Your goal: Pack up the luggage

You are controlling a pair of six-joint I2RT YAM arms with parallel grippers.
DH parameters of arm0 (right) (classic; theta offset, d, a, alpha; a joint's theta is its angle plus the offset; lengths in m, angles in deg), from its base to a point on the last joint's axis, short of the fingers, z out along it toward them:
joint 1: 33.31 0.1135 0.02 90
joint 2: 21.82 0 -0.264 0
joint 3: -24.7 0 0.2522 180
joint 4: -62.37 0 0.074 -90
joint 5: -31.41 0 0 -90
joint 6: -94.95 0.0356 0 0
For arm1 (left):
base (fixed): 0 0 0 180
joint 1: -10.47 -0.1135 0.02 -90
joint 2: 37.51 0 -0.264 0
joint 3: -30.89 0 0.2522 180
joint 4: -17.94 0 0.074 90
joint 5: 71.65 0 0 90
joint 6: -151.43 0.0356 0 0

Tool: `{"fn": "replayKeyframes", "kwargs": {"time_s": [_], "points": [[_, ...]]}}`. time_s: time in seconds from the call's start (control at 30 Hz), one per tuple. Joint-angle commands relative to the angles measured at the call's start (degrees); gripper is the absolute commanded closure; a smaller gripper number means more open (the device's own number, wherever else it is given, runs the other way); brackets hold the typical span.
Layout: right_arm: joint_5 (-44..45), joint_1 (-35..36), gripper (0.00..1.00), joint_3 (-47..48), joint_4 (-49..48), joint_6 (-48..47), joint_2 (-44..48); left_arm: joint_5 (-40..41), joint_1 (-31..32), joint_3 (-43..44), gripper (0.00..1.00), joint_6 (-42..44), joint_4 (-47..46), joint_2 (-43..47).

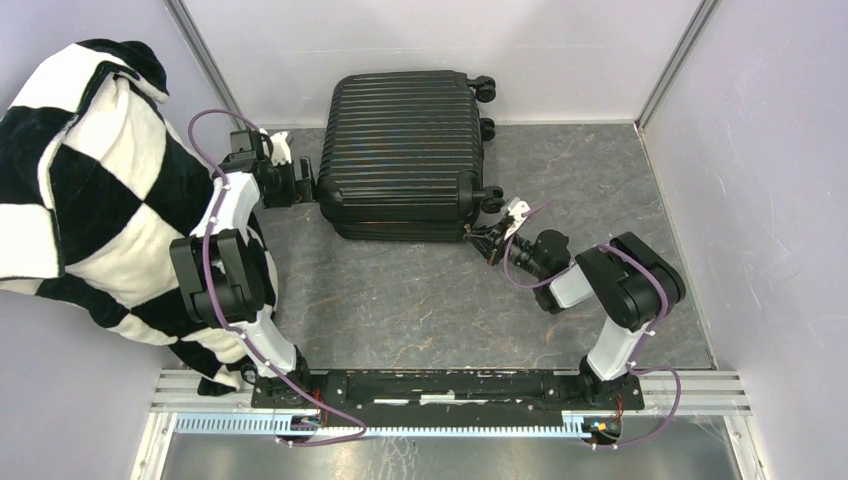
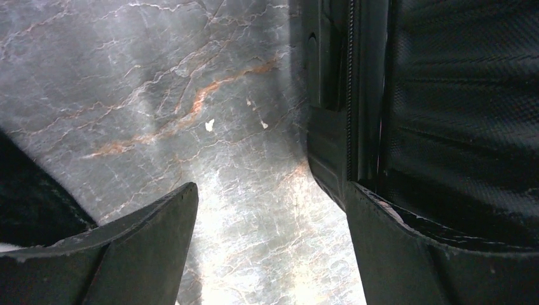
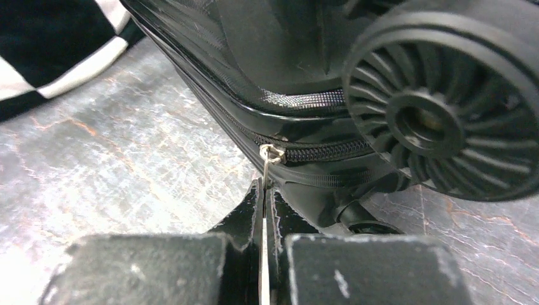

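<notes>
Checkered blanket [image 1: 90, 200] beside marbled tabletop [image 1: 420, 295]

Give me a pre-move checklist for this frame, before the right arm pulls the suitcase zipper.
1. Right gripper shut on zipper pull: ok.
2. Luggage lying flat on table: ok.
3. Luggage open for packing: not ok, shell closed.
4. Left gripper bracing the shell's side: cannot tell; it is open, one finger at the shell edge.
5. Checkered blanket clear of the zipper line: ok, off to the left.
6. Caster wheel clear of the pulling fingers: cannot tell; very close.
</notes>
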Motion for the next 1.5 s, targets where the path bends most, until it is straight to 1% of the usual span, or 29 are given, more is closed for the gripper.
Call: {"fn": "replayKeyframes", "kwargs": {"time_s": [0.0, 0.1, 0.2, 0.3, 0.43, 0.53, 0.67, 0.73, 0.8, 0.93, 1.0, 1.13, 1.2, 1.3, 1.4, 1.47], "points": [[8.12, 5.24, 1.0, 1.08, 4.89, -9.33, 5.68, -10.59, 0.73, -1.94, 0.1, -0.08, -4.35, -1.04], [14.27, 9.22, 1.0, 5.11, 13.6, -11.67, 6.65, -14.44, 1.13, -3.28, 0.14, -0.11, -5.67, 0.33], [21.64, 12.77, 1.0, 9.95, 21.09, -11.75, 7.22, -17.72, 1.42, -4.77, 0.17, 0.7, -6.43, 2.67], [27.42, 15.87, 1.0, 11.99, 22.75, -11.19, 7.92, -20.14, 1.95, -6.03, 0.18, 2.1, -6.39, 4.49], [30.02, 19.59, 1.0, 14.68, 24.58, -10.65, 7.17, -22.26, 2.95, -7.32, 0.21, 3.86, -6.45, 6.34], [30.31, 21.01, 1.0, 15.56, 24.57, -9.64, 6.12, -22.91, 5.22, -7.87, 0.21, 7.04, -4.43, 7.24], [31.69, 21.55, 1.0, 14.8, 23.86, -8.34, 6.59, -22.43, 10.24, -9.47, 0.21, 11.0, -2.22, 8.43], [34.89, 21.45, 1.0, 13.52, 24.68, -8.66, 8.63, -21.59, 13.04, -9.8, 0.21, 13.71, -0.68, 8.99], [36.68, 20.46, 1.0, 11.43, 25.72, -8.98, 11.6, -21.95, 14.19, -9.87, 0.21, 15.58, 0.72, 9.72], [38.41, 15.02, 1.0, 5.65, 28.52, -6.27, 18.53, -23.75, 14.48, -8.94, 0.22, 21.0, 5.54, 11.13], [39.8, 11.98, 1.0, 2.72, 30.31, -6.06, 21.36, -22.64, 14.48, -8.91, 0.2, 23.28, 7.02, 12.09], [40.6, 6.64, 1.0, -2.94, 31.75, -5.18, 26.12, -17.14, 13.72, -8.57, 0.14, 25.49, 6.48, 13.74], [40.25, 5.97, 1.0, -4.11, 32.28, -5.72, 27.61, -14.71, 12.18, -8.11, 0.14, 23.58, 3.22, 13.6], [39.55, 5.76, 1.0, -4.28, 32.81, -5.55, 28.38, -7.16, 10.44, -6.56, 0.14, 17.75, -4.34, 10.81], [38.55, 5.85, 1.0, -3.85, 32.76, -4.5, 27.99, -2.85, 10.18, -1.64, 0.14, 13.17, -7.62, 5.06], [38.12, 5.78, 1.0, -3.42, 33.11, -4.23, 27.85, -0.79, 10.17, 3.13, 0.14, 8.84, -10.11, 0.91]]}}
